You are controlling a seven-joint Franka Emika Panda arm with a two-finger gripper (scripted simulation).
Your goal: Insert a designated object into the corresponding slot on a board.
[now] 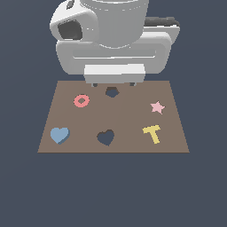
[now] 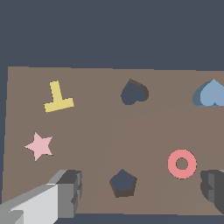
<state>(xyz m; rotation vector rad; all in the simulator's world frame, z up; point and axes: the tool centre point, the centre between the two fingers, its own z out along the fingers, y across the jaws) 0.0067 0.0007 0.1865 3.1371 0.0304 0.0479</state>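
The light-blue heart block, the designated object (image 1: 59, 135) (image 2: 210, 94), lies flat on the brown board (image 1: 133, 116) (image 2: 96, 131) near its front corner at the exterior view's left. The dark heart-shaped slot (image 1: 106, 137) (image 2: 133, 92) is cut in the board's front middle, a short way from the heart block. My gripper (image 1: 113, 84) (image 2: 140, 190) hangs over the board's far edge, above the pentagon hole. It is open and holds nothing. Both grey fingers (image 2: 65, 192) show wide apart in the wrist view.
A smaller dark pentagon hole (image 1: 112, 92) (image 2: 123, 183) sits near the far edge. A pink ring (image 1: 81, 100) (image 2: 182, 163), a pink star (image 1: 157, 107) (image 2: 39, 145) and a yellow T piece (image 1: 152, 133) (image 2: 58, 98) lie on the board. The arm's white body looms behind.
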